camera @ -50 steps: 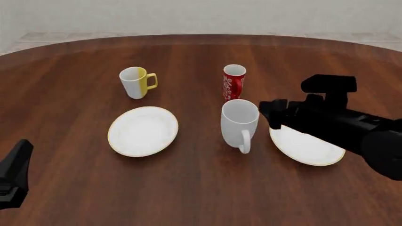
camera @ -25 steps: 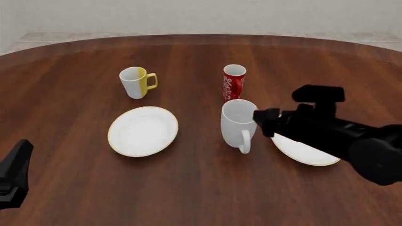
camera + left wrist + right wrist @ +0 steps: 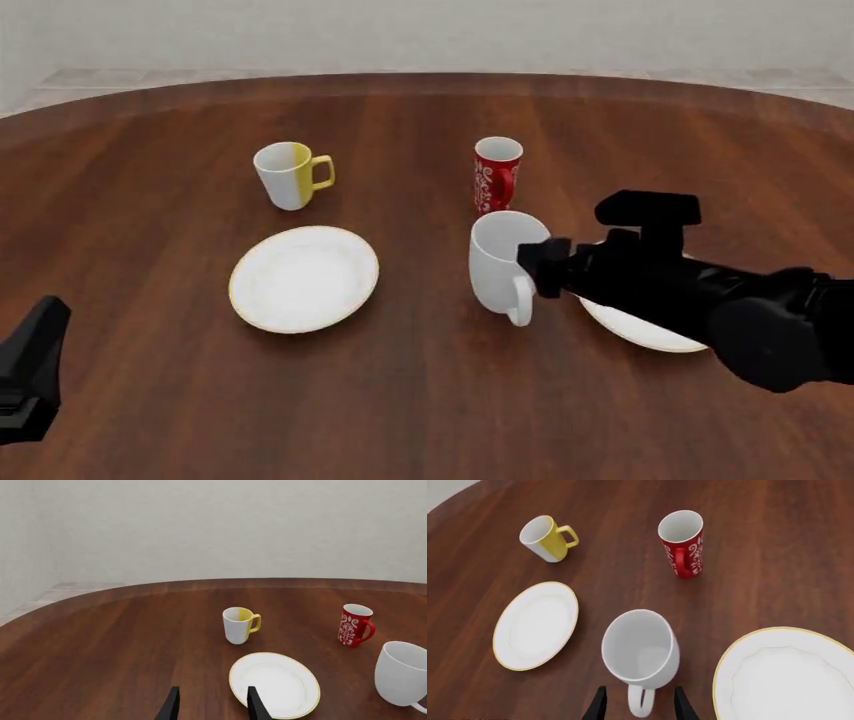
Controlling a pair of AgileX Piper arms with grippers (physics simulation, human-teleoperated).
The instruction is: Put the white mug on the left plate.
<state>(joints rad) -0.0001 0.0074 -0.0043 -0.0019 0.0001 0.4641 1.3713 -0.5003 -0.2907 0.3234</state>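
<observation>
The white mug (image 3: 505, 258) stands upright on the table between the two plates, its handle (image 3: 640, 701) turned toward the arms. My right gripper (image 3: 639, 709) is open, with a finger on either side of that handle; in the front view my right gripper (image 3: 537, 268) sits against the mug's right side. The left plate (image 3: 304, 278) lies bare to the mug's left. Near the table's front left corner my left gripper (image 3: 212, 708) is open with nothing in it, and the left plate (image 3: 274, 684) lies just ahead of it.
A white-and-yellow mug (image 3: 291, 174) stands behind the left plate and a red cup (image 3: 497, 175) behind the white mug. The right plate (image 3: 638, 328) lies partly under my right arm. Brown table surface runs to a pale back wall.
My right arm has moved left and a little nearer, bringing its gripper from beside the right plate up to the white mug. The left arm and all the crockery have stayed put.
</observation>
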